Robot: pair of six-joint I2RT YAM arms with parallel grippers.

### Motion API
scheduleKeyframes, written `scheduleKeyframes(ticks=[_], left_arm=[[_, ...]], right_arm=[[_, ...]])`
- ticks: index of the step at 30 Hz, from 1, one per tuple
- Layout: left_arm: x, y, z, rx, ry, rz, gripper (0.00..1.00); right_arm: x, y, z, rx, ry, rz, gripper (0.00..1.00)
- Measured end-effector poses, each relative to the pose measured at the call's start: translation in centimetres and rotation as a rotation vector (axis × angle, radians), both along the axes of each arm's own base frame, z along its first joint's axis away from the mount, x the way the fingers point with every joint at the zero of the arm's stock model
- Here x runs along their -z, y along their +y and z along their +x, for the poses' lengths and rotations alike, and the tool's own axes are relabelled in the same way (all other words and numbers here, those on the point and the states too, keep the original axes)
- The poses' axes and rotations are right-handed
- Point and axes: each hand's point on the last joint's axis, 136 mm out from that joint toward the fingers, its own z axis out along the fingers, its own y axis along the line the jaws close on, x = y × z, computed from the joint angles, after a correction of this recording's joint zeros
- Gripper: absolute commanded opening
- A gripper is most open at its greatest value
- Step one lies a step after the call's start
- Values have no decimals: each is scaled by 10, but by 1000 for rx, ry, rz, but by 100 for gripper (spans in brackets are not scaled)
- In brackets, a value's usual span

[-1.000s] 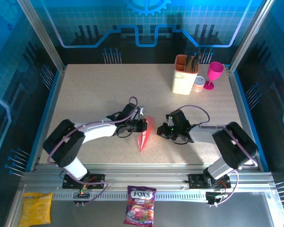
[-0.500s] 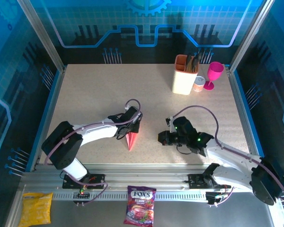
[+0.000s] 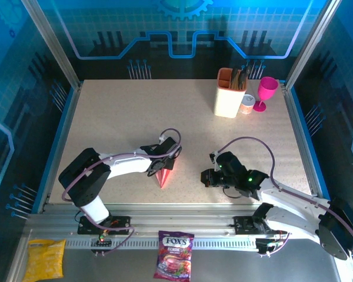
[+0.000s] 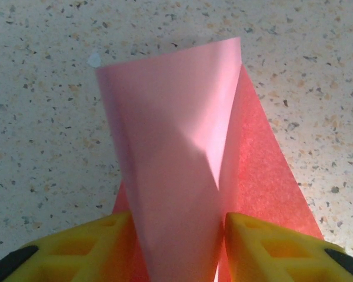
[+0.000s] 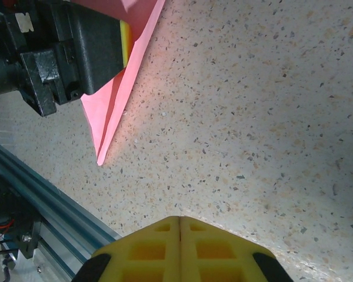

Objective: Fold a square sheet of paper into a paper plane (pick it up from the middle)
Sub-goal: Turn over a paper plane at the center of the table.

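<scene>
Left gripper (image 4: 176,226) parted, straddling keel of paper plane (image 4: 176,135), nose on table (image 3: 106,117): probably letting go. Right gripper (image 5: 180,220) closed, empty, aside.

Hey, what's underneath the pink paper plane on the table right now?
The speckled table lies under the paper plane, which sits between the left gripper's parted yellow fingers. Whatever is directly beneath its folds is covered.

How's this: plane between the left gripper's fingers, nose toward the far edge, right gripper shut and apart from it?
Wrong nose: top view shows the paper plane pointing toward the near edge. It is between the fingers of the left gripper; the right gripper is shut and apart.
</scene>
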Motion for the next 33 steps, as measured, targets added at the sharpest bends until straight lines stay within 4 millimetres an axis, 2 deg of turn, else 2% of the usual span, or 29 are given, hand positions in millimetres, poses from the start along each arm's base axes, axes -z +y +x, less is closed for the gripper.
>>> scheduleKeyframes(ticks=[6,12,16,25,33], left_arm=[[4,-14,-6,40,7,30,48],[18,-24,-12,67,23,85,49],[18,-28,-7,53,9,106,49],[12,-23,-1,10,-1,159,49],[-1,-29,6,1,-22,149,50]], right_arm=[[1,-1,0,2,0,-3,0],[1,-2,-1,2,7,-11,0],[-3,-2,-1,-3,0,-10,0],[-21,2,3,-18,-37,5,0],[-23,2,2,-24,-41,8,0]])
